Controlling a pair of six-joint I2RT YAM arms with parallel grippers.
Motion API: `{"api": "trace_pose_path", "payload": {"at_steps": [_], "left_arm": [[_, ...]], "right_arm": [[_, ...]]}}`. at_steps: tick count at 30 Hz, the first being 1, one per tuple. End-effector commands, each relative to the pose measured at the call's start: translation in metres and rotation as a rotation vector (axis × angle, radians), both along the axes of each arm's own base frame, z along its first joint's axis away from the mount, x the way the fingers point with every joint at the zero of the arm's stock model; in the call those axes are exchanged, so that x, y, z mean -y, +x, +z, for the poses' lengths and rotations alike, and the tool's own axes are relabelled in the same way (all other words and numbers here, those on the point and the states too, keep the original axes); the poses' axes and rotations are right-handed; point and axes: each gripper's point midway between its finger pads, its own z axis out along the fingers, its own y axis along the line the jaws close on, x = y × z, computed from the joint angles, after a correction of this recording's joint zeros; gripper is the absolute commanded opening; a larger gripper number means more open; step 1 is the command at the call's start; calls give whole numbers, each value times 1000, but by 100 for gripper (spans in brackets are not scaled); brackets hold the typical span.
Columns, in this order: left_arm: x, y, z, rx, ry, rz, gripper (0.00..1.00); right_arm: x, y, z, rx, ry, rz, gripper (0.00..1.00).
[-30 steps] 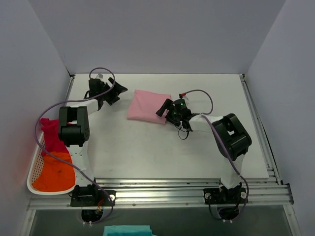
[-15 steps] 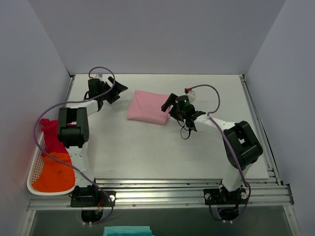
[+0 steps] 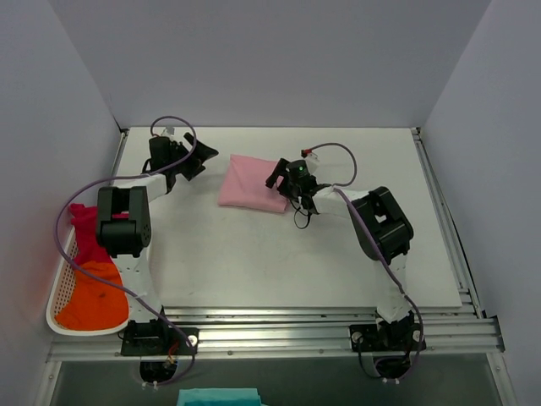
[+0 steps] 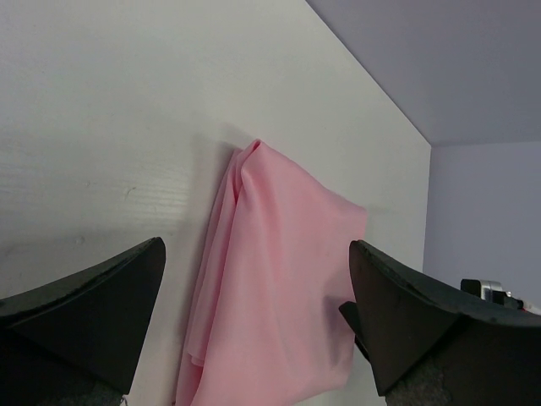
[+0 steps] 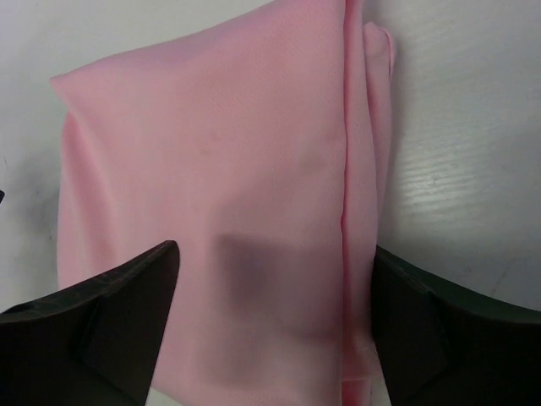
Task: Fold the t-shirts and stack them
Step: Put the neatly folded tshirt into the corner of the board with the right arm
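Right fingers are spread wide with nothing in them, hovering over the right part of the pink t-shirt, cloth filling the gap between them. Left fingers are wide open and empty too, parked just off the shirt's left edge, not touching it. The pink one's folded into a pad toward the back-middle of the worktop. The magenta t-shirt and orange t-shirt are heaped in the basket at the left edge.

Big risk imo: if the right fingers pinch only the top layer, lifting would peel the fold open. Dragging could bunch it as well, soft cloth and all.

The pad's long axis looks roughly left-right, tipped a bit so the right end sits nearer the arms. Which end is the collar, can't tell.
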Motion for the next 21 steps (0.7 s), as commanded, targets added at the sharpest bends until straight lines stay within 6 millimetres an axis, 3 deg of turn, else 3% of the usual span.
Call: {"api": "trace_pose_path", "payload": {"at_steps": [1, 2, 3, 4, 5, 9, 13, 14, 16, 17, 19, 20, 21], "left_arm": [[-4, 2, 47, 123, -7, -6, 99], [-18, 4, 47, 122, -5, 21, 99], [-24, 4, 47, 123, -7, 30, 99], [-25, 4, 50, 128, -8, 32, 99], [-26, 2, 49, 127, -10, 36, 100], [-31, 0, 55, 139, -9, 45, 100], [-33, -3, 65, 158, -3, 51, 99], [-33, -4, 66, 159, -4, 51, 100], [-35, -4, 67, 162, -6, 50, 100], [-35, -4, 66, 158, -9, 51, 100], [-37, -5, 66, 158, -13, 51, 100], [-38, -5, 67, 158, -17, 54, 100], [-38, -5, 67, 160, -18, 54, 100]], "right_arm": [[2, -16, -50, -136, -42, 30, 76], [1, -15, -52, -138, -39, 33, 70], [2, -14, -53, -139, -38, 31, 50], [5, -14, -55, -141, -39, 24, 14], [8, -14, -57, -152, -38, 10, 0], [27, -4, -59, -154, -45, -27, 0], [63, 27, -46, -145, -52, -101, 0], [68, 44, -31, -113, -47, -120, 0], [92, 54, -25, -132, -79, -163, 0], [122, 71, -12, -113, -80, -226, 0], [161, 79, 4, -106, -96, -297, 0], [205, 88, 12, -98, -98, -377, 0], [231, 86, 19, -112, -111, -432, 0]]}}
